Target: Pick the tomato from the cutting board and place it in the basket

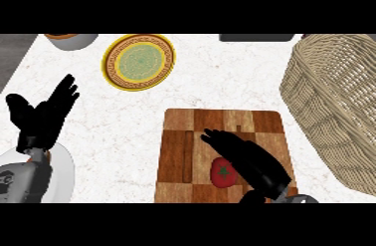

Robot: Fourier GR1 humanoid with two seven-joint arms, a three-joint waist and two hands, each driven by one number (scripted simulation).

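Over the cutting board (pixel 220 155), the right hand (pixel 246 158) hovers with fingers spread beside the tomato (pixel 223 172); closing off-centre could roll it off the board.

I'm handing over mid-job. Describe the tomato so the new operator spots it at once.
Find the wooden cutting board left of the wicker basket. On its near half lies the tomato, partly under the right hand: the only red, round thing, with a green star-shaped stem.

The right hand (pixel 249 163) covers the tomato's (pixel 222 173) right side. The basket (pixel 330 100) runs off the right edge; a bowl (pixel 71 39) is cut off far left.
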